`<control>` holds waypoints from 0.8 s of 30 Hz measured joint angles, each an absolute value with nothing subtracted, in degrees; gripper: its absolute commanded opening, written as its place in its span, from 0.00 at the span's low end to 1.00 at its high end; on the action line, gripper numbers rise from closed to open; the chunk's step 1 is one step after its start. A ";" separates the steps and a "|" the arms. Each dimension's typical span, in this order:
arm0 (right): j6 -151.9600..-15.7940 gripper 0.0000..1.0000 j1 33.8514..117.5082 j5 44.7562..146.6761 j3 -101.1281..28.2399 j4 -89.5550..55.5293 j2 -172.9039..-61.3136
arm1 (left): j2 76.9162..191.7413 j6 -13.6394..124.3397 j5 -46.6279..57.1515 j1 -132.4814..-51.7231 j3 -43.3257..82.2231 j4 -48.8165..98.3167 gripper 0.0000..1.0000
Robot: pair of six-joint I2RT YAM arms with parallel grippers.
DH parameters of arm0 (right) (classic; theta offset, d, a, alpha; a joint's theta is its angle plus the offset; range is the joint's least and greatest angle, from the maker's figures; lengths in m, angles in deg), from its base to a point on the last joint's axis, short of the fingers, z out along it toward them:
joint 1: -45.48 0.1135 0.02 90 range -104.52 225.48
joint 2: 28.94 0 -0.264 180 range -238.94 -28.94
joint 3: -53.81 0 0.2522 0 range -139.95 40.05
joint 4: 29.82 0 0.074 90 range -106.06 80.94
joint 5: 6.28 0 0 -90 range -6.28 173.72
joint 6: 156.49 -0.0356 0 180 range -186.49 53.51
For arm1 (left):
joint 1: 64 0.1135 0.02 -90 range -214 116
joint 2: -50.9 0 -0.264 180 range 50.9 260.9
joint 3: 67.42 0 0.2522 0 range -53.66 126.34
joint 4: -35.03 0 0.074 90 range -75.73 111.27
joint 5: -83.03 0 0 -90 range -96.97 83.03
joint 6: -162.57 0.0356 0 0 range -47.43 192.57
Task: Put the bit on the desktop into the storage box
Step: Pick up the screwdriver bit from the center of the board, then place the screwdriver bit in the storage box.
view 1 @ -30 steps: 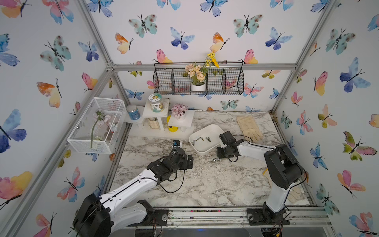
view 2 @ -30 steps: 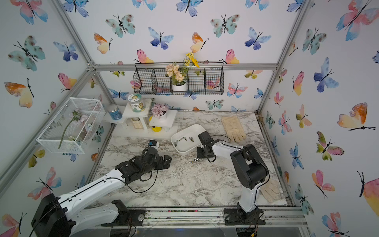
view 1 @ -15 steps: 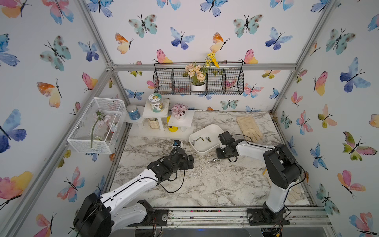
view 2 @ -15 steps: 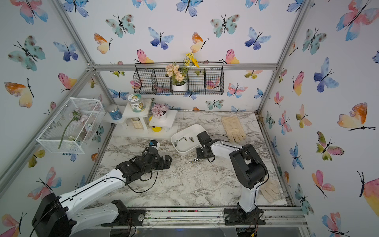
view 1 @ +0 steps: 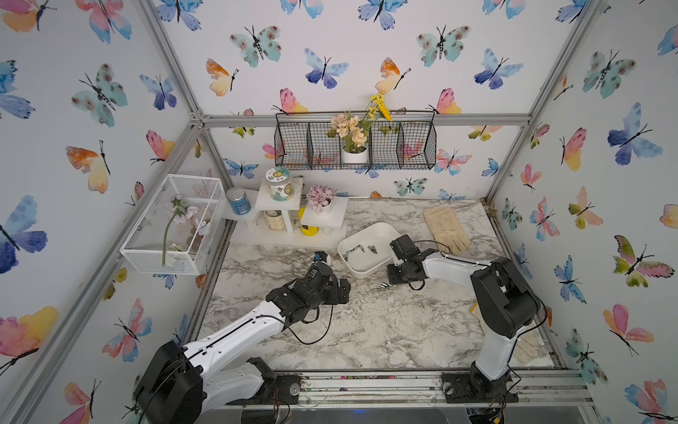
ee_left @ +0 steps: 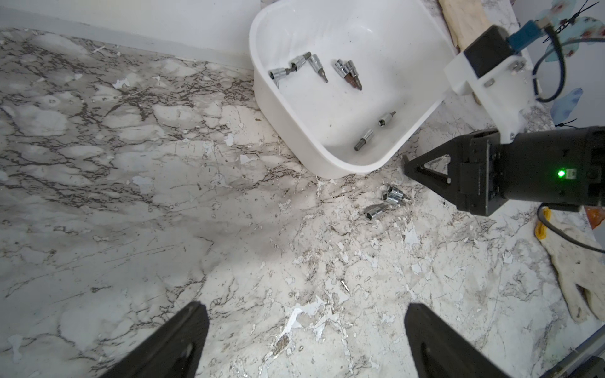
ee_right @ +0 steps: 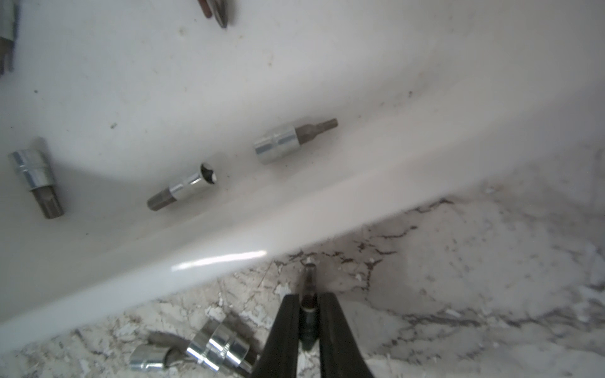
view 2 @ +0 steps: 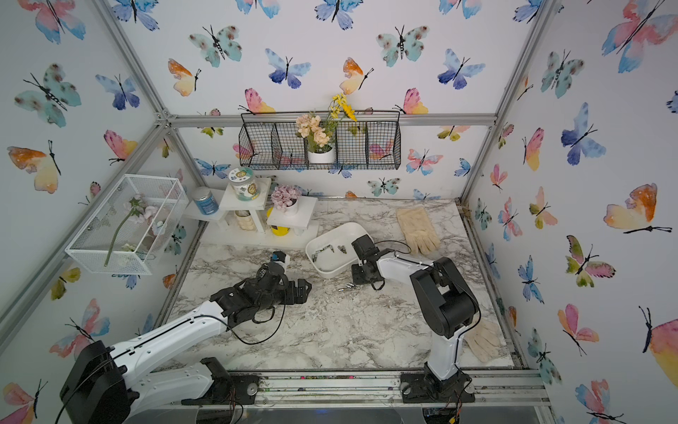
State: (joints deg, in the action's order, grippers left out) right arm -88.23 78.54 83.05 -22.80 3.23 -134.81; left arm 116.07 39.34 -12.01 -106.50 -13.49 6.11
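My right gripper (ee_right: 309,296) is shut on a dark bit (ee_right: 309,278), low over the marble desktop (view 1: 367,330) just outside the storage box's near wall (ee_right: 229,261). The bit's tip sticks out past the fingertips. Other loose chrome bits (ee_left: 394,195) lie on the desktop beside that gripper (ee_left: 407,167), small in both top views (view 1: 383,285) (view 2: 348,287). The white storage box (view 1: 361,272) (view 2: 332,273) holds several bits (ee_left: 314,65). My left gripper (ee_left: 304,306) (view 1: 345,290) hovers open and empty over bare marble, left of the box.
A cream glove (view 1: 445,229) lies behind the right arm, another glove (view 1: 528,348) at the front right. White stands with jars and a flower pot (view 1: 282,205) line the back left. A white wire cage (view 1: 176,224) and a black wire basket (view 1: 356,147) hang on the walls.
The right gripper's jaws have closed onto the bit, and its arm has edged slightly left. The left arm has shifted slightly right.
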 measured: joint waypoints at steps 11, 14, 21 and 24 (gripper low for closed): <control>-87.81 0.13 78.54 80.89 -22.45 8.19 -127.77 | 116.66 40.01 -11.61 -106.88 -13.47 6.18 0.99; -87.77 0.13 78.54 80.73 -22.56 9.06 -124.19 | 116.68 40.19 -11.57 -107.01 -13.47 6.44 0.99; -86.35 0.13 78.54 82.50 -27.20 8.39 -122.24 | 117.27 40.25 -10.93 -107.64 -13.47 7.92 0.99; -85.74 0.13 78.54 84.47 -31.04 7.38 -124.16 | 117.53 40.39 -10.63 -108.03 -13.52 8.75 0.99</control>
